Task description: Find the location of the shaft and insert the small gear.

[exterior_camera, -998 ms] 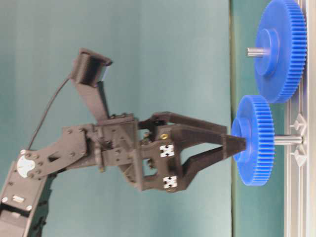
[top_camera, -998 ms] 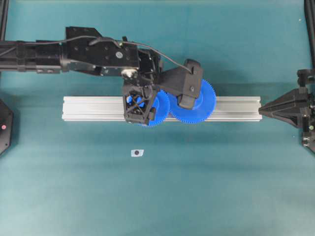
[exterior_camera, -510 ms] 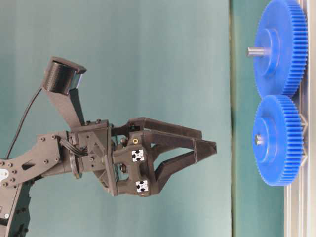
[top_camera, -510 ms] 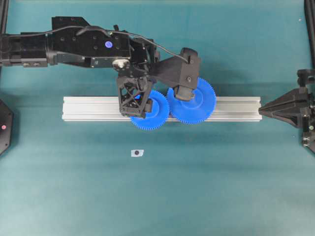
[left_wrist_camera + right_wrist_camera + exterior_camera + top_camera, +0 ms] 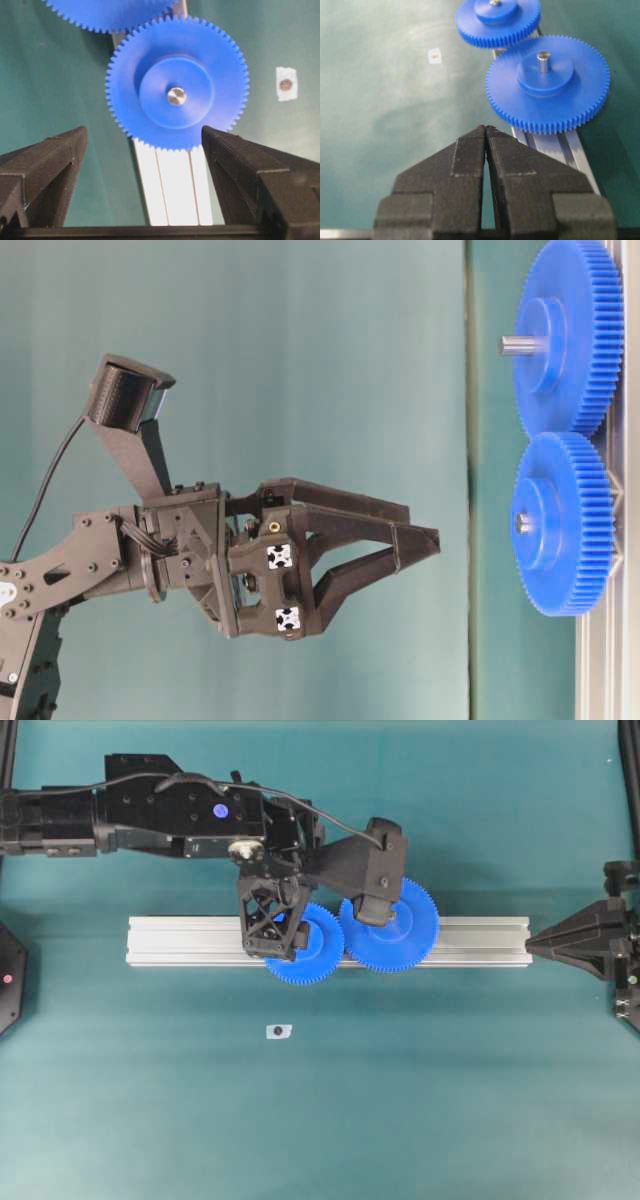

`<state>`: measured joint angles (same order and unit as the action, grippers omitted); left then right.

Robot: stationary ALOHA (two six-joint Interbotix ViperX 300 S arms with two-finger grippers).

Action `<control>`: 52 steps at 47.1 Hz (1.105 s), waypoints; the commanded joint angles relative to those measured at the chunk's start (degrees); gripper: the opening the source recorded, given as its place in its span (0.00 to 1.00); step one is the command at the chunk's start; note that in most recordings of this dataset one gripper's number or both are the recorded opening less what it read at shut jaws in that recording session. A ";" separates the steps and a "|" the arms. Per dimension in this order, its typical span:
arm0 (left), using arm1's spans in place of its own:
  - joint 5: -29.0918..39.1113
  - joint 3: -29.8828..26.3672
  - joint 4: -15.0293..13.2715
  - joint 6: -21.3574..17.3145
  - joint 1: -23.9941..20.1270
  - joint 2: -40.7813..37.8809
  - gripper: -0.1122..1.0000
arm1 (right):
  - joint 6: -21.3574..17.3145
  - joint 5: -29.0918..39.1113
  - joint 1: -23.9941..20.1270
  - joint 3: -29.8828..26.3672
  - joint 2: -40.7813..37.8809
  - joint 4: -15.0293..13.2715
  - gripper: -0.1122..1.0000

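Note:
The small gear sits on the shaft, whose silvery end shows in the hub's centre hole. It lies against the aluminium rail and its teeth meet those of the larger gear. My left gripper is open and empty. In the table-level view the left gripper hangs well clear of the small gear. My right gripper is shut on nothing. It sits off the rail's right end in the overhead view.
The larger gear carries a protruding metal pin. A small white tag with a dark dot lies on the teal mat in front of the rail. Black frame posts stand at the mat's left and right edges.
A second ago my left fingertips were at the small gear's hub, with the gear part-way along the shaft. The gear has since slid against the rail and the gripper has drawn back.

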<state>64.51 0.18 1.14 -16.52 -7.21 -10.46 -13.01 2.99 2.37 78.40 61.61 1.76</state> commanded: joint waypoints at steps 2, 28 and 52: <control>0.00 -1.76 0.18 0.44 0.44 2.11 0.90 | -0.53 -0.35 0.09 -0.70 -0.35 -0.09 0.15; 2.29 -3.43 0.18 0.97 1.23 2.20 0.90 | -0.53 -0.35 0.09 -0.62 -0.35 -0.09 0.15; 2.29 -3.43 0.18 3.08 1.58 2.20 0.90 | -0.53 -0.35 0.09 -0.62 -0.35 -0.09 0.15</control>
<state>66.88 -1.76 1.23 -13.54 -5.98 -10.46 -13.01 2.99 2.37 78.40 61.61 1.67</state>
